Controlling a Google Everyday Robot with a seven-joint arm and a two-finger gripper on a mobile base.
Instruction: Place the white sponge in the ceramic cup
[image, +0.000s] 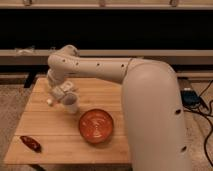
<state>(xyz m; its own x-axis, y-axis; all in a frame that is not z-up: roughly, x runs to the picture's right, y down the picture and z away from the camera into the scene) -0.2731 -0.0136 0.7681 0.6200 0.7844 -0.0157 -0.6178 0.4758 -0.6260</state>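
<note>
- Here the gripper (61, 91) hangs well above the wooden tabletop (55, 137), up and to the left of the orange-brown bowl (96, 125).
- Whether its fingers are open or closed cannot be told; they blend into the pale shapes beneath the wrist.
- The ceramic cup (70, 103), pale and upright, sits just up-left of the bowl, below the gripper's lower end.
- The white sponge (50, 102) appears as a small pale block on the tabletop, left of the bowl and just beside the cup; whether it touches the gripper cannot be told.
- A dark red-brown elongated item (31, 143) lies well to the left of the bowl, near the tabletop's front-left corner.
- The big white arm (150, 105) sweeps in from the right of the bowl, covering that side of the tabletop.
</note>
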